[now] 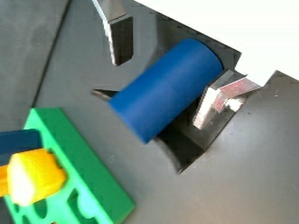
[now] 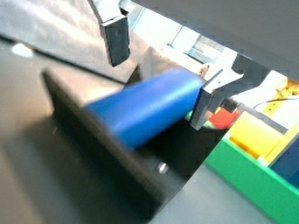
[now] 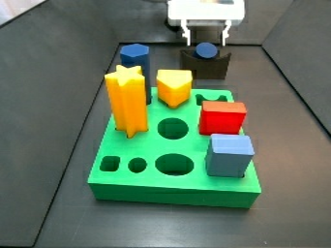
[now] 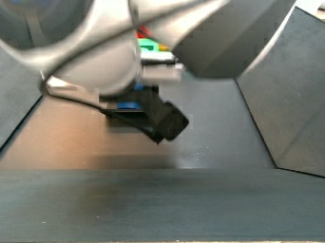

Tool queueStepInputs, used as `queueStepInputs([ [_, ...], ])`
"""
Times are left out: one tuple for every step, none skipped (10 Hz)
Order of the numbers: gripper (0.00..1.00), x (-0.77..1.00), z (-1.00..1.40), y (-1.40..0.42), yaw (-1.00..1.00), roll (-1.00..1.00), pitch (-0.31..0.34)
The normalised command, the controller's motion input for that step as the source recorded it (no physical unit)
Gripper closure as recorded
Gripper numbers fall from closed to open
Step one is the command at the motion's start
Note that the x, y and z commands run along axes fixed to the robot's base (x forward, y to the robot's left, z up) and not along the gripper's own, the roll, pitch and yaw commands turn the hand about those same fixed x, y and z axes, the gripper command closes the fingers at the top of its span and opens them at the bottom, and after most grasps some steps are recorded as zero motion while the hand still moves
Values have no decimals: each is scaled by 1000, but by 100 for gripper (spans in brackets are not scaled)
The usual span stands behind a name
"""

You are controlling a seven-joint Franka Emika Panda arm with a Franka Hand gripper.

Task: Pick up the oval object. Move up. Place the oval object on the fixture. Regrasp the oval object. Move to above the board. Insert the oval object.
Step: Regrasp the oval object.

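Observation:
The oval object (image 1: 163, 87) is a dark blue rounded peg. It lies on its side in the notch of the dark fixture (image 1: 184, 150), and both show in the other wrist view too (peg (image 2: 146, 109), fixture (image 2: 105, 153)). My gripper (image 1: 162, 92) is open and straddles the peg. One finger (image 1: 119, 39) stands clear of the peg and the other finger (image 1: 216, 103) is right beside it. In a side view the gripper (image 3: 207, 37) hangs over the peg's end (image 3: 207, 50) on the fixture (image 3: 207, 68), behind the green board (image 3: 142, 145).
The board holds a yellow star (image 3: 126, 97), a yellow pentagon (image 3: 173, 87), a red cube (image 3: 223, 118), a grey-blue cube (image 3: 230, 155) and a blue hexagonal peg (image 3: 135, 56). Several holes near its front edge are open. Dark walls enclose the floor.

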Motion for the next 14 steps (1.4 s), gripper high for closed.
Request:
queueStepInputs([
  [0, -38, 868, -1, 8, 46, 43],
  [0, -33, 748, 2, 6, 45, 52],
  [0, -25, 507, 5, -1, 47, 70],
  [0, -23, 259, 3, -9, 53, 83],
  [0, -94, 984, -1000, 21, 1000, 77],
  [0, -90, 929, -1000, 21, 1000, 74],
  [0, -111, 904, -1000, 20, 1000, 64],
  [0, -131, 855, -1000, 19, 1000, 57],
  [0, -109, 672, -866, 18, 1000, 54],
  [0, -63, 375, -631, 17, 1000, 52],
  [0, -38, 142, -441, 17, 1000, 51],
  [0, -12, 5, -247, 17, 1000, 49],
  [0, -15, 34, -20, 17, 1000, 50],
  [0, -17, 33, 8, 18, 1000, 48],
])
